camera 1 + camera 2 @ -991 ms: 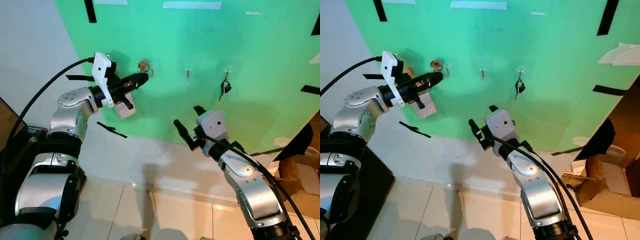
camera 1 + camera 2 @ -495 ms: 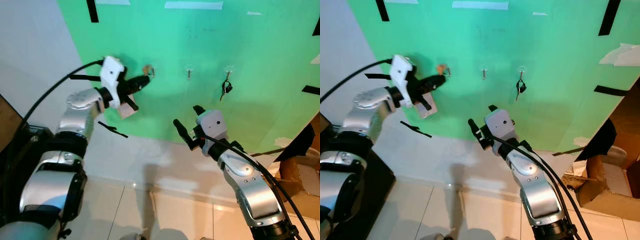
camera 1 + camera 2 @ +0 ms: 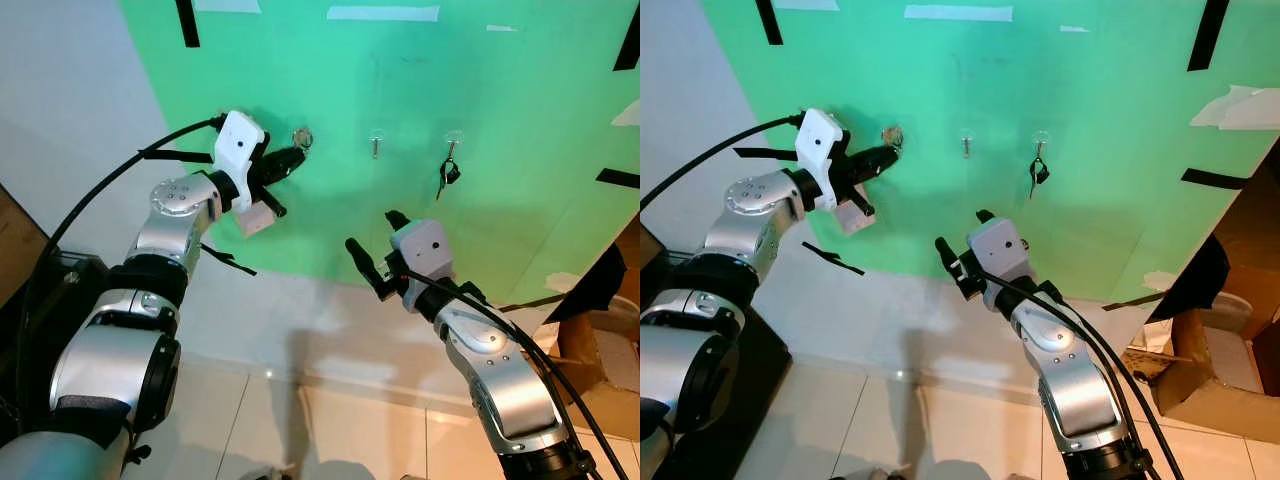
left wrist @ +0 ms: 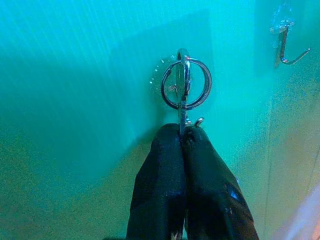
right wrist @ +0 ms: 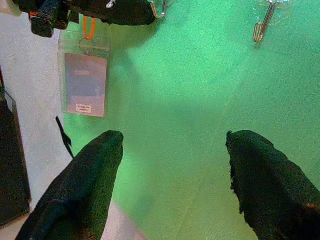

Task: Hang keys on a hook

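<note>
My left gripper is raised to the green wall, shut on a metal key ring. The ring stands over the clear base of the second hook from the left, and the hook's bent tip shows right at my fingertips. A clear card tag with an orange loop hangs below that gripper. The third hook is bare. The right hook carries a set of black keys. My right gripper is held lower, away from the wall, open and holding nothing.
The green sheet covers the wall, with black tape strips at its edges. Cardboard boxes stand at the lower right. A dark cabinet sits at the left, and pale floor tiles lie below.
My left gripper has moved right and in toward the wall, bringing the key ring up against the second hook from the left. The right arm has stayed still.
</note>
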`<state>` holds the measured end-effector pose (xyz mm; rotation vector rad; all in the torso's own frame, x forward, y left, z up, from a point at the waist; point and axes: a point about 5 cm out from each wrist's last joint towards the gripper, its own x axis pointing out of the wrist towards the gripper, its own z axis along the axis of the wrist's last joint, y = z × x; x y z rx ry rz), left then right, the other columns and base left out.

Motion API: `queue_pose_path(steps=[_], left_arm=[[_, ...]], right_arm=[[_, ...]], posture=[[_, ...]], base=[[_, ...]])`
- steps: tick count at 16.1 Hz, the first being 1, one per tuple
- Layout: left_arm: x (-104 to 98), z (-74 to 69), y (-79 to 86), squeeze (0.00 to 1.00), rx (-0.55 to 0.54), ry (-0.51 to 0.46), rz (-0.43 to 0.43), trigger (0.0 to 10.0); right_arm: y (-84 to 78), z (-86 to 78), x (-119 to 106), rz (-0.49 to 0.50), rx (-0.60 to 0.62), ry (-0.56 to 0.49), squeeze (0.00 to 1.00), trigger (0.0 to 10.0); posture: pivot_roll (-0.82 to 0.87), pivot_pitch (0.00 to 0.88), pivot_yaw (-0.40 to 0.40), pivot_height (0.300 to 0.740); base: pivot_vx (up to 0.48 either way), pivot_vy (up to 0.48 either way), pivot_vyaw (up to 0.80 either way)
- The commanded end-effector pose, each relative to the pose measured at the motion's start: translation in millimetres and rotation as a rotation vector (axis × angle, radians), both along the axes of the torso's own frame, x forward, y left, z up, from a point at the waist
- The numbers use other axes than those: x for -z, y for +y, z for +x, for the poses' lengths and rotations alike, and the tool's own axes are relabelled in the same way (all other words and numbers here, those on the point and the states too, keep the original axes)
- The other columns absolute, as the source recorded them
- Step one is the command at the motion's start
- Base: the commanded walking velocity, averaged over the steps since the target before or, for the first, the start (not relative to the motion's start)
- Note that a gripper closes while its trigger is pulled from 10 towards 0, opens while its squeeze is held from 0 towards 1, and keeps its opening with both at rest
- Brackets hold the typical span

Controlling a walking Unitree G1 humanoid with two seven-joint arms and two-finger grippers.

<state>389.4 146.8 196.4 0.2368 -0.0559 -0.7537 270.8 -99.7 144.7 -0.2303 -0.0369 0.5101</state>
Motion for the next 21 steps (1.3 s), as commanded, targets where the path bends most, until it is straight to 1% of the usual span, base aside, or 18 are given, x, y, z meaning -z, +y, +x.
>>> queue_pose_path(steps=[1,4,6,7,11,16,20,21], left_arm=[[-3,1.9,-1.3,0.0,-0.008,-0.017,0.02,10.0],[5,0.1,3.0,0.0,-0.018,-0.009,0.051,10.0],[9,-2.8,4.0,0.0,0.004,0.007,0.04,10.0],[15,-6.0,4.4,0.0,0.024,0.02,0.042,10.0],[20,-9.9,7.3,0.0,0.042,0.029,0.028,10.0],[26,-14.0,11.1,0.0,0.05,0.041,0.046,10.0],[29,-13.6,11.0,0.0,0.034,0.039,0.081,10.0],[29,-13.7,11.1,0.0,0.031,0.038,0.093,10.0]], right_arm=[[3.7,-0.5,1,-0.009,-0.008,-0.006,0.0,10.0],[3.5,-1.3,1,-0.013,-0.007,-0.008,0.0,10.0],[3.4,-1.4,1,-0.012,-0.006,-0.007,0.0,10.0],[3.7,-1.1,1,-0.013,-0.01,-0.007,0.0,10.0],[5.1,-1.4,2,-0.013,-0.017,-0.004,0.0,10.0],[5.0,-1.5,1,-0.007,-0.022,-0.008,0.0,10.0],[6.5,-0.8,-4,0.06,-0.067,0.022,0.0,10.0],[6.6,0.1,-7,0.102,-0.059,0.027,0.0,10.0]], posture=[[-0.09,0.0,0.116,0.74],[-0.09,0.0,0.121,0.74],[-0.08,0.0,0.116,0.74],[-0.08,0.0,0.116,0.74],[-0.07,0.0,0.107,0.74],[-0.07,0.0,0.109,0.74],[-0.07,0.0,0.108,0.74],[-0.07,0.0,0.108,0.74]], base=[[0.0,0.0,0.0],[0.0,0.0,0.0],[0.0,0.0,0.0],[0.0,0.0,0.0],[0.0,0.0,0.0],[0.0,0.0,0.0],[0.0,0.0,0.0],[0.0,0.0,0.0]])
